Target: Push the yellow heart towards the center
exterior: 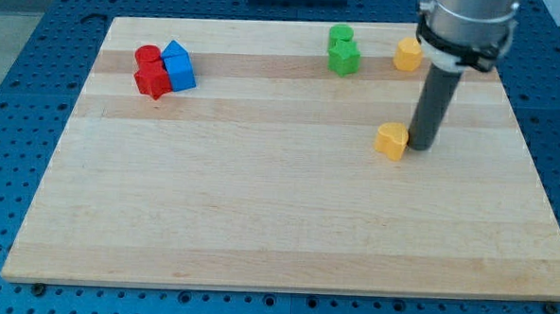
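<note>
While my tip (pixel 421 144) sits on the board (pixel 258 232) right of the frame's middle, it is just beside the right face of a yellow block (pixel 391 141), touching it or nearly so (I cannot tell which from this angle). I have no claw to report on: the arm ends in a plain dark rod, so nothing is clenched or released.

That yellow block lies a little right of the board's middle and slightly above it. Its shape is hard to make out; it may be the heart, but I cannot say for sure. A second yellow block (pixel 408 55) sits in the upper right of the frame, near the board's top edge, partly behind the rod's housing.

Two green blocks are stacked close together at upper centre-right, the upper one (pixel 340 36) near the top edge and touching the lower one (pixel 343 58). In the upper left, a tight cluster: a red cylinder (pixel 148 57), a red block (pixel 154 80) below it, and two blue blocks, one (pixel 175 50) peaked and one (pixel 180 72) below it, all touching.

Left of and below the nearer yellow block, bare wood runs through the centre and the whole lower half of the frame, down to the bottom edge. To the right of my tip there is a strip of wood before the board's right edge.
</note>
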Motion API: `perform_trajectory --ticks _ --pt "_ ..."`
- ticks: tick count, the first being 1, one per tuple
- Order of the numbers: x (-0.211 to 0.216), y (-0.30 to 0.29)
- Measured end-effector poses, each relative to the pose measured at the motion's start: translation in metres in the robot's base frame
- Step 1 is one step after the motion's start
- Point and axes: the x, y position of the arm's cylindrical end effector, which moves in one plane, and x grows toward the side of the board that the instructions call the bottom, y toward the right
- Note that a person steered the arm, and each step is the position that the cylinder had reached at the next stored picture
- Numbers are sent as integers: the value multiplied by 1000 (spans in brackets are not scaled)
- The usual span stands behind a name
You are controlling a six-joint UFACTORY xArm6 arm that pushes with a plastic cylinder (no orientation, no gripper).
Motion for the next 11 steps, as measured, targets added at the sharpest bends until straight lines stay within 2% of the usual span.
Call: perform_trajectory --ticks 1,2,4,5,6,7,8,9,10,11 --pt "0 -42" --pt "-24 -115" --pt "-38 -46" --pt "-89 -75" --pt "-76 -154" --pt "-40 -138" --pt "-47 -107" --pt "-11 -112" --pt "-17 -175" --pt "-44 -243"
